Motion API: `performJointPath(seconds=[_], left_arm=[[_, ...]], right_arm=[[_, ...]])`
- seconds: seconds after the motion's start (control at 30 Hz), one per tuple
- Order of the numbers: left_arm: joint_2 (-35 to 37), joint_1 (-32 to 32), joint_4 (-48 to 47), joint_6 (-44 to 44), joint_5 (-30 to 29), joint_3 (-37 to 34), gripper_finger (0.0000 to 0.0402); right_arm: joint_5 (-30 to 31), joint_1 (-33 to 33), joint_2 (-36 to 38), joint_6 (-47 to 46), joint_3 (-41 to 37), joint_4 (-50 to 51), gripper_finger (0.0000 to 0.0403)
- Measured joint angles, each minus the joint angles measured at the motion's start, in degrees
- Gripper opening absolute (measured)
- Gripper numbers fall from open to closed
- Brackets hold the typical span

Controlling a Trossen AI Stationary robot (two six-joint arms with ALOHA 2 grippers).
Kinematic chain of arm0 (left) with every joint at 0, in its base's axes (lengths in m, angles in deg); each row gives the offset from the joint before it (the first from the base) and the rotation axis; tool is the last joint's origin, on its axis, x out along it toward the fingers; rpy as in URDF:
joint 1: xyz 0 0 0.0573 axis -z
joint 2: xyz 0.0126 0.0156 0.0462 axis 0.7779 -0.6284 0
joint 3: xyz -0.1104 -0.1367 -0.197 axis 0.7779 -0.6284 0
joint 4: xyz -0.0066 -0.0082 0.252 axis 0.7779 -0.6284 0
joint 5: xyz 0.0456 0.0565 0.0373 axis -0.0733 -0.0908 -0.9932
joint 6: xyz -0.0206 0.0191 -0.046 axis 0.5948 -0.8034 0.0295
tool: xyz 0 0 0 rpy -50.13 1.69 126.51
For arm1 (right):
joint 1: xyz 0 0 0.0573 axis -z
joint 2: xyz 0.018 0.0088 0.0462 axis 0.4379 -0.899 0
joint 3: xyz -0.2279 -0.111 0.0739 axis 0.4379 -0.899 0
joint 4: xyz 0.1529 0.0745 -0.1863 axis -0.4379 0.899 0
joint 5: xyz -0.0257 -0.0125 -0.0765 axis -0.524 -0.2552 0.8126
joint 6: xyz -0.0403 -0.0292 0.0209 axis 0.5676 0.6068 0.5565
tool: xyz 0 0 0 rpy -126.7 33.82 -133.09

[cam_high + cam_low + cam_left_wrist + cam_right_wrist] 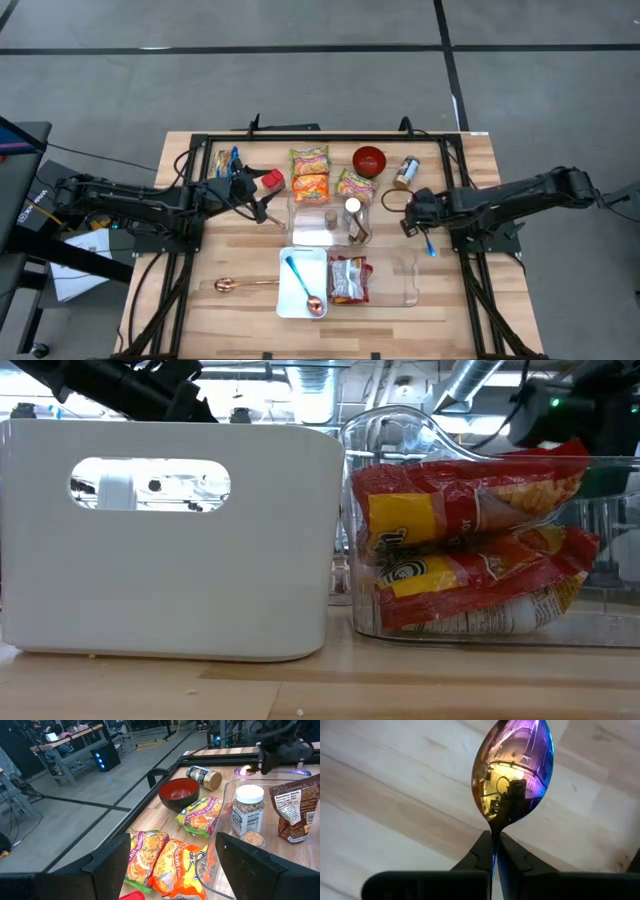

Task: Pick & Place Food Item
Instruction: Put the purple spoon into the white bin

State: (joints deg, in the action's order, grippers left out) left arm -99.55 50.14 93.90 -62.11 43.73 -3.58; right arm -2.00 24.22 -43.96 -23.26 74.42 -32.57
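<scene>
- A wooden table (240, 310) seen from above holds a black frame, two dark arms and a spread of food and utensils.
- A white bin (285, 300) near the front edge holds a blue-handled spoon (300, 283); just beside it, a clear bin (395, 280) holds a red snack bag (349, 279).
- Another clear container (300, 225) at the table's middle holds a white-lidded seasoning jar (247, 812) and a smaller item.
- Toward the back edge lie three noodle packets (165, 862), a red bowl (369, 160) and a spice jar lying on its side (406, 171).
- A copper-coloured spoon (240, 285) lies on bare wood, left of the white bin.
- The left gripper (262, 205) hovers near the noodle packets, just beside the middle container, fingers spread and holding nothing.
- The right gripper (420, 222) sits right of the middle container, clenched on the thin neck of an iridescent spoon (515, 772), bowl pointing toward the back above the wood.
- Risk, as a judgement: the grip is on a narrow, smooth stem, so the spoon could pivot or slip between the fingers during a swing.
- The spoon is cutlery, not food; if it goes into a bin, it may land with the wrong items.
- The bin walls are near the likely travel path; a low carry could knock them or the upright jar.
</scene>
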Motion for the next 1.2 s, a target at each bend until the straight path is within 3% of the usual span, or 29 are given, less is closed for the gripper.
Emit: performJointPath(seconds=[0.3, 0.57, 0.73, 0.9, 1.1, 1.2], left_arm=[[0.0, 0.0, 1.26, 0.04, 0.14, 0.0, 0.0285], [-1.01, 0.0, 8.81, 0.46, 7.17, 0.0, 0.0285], [-5.74, 0.0, 19.22, -0.53, 13.94, -0.02, 0.0285], [-14.85, 0.0, 34.31, -4.64, 19.59, -0.02, 0.0285], [-27.16, 0.0, 57.6, -6.08, 20.09, 0.02, 0.0285], [-32.01, 0.0, 64.93, -5.94, 22.48, 1.11, 0.0285]], right_arm=[[10.7, -0.03, 8.78, 2.21, 3.77, 5.45, 0.0001], [24.78, -2.2, 9.05, 17.72, 10.08, 1.45, 0.0001], [32.51, -5.98, 7.55, 28.87, 12.43, -5.33, 0.0001], [37.57, -10.37, 4.75, 45.89, 12.74, -18.51, 0.0001], [42.37, -14.22, 0.77, 64.02, 12.74, -32.05, 0.0001], [43.54, -15.24, -1.48, 71.93, 12.74, -38.87, 0.0001]])
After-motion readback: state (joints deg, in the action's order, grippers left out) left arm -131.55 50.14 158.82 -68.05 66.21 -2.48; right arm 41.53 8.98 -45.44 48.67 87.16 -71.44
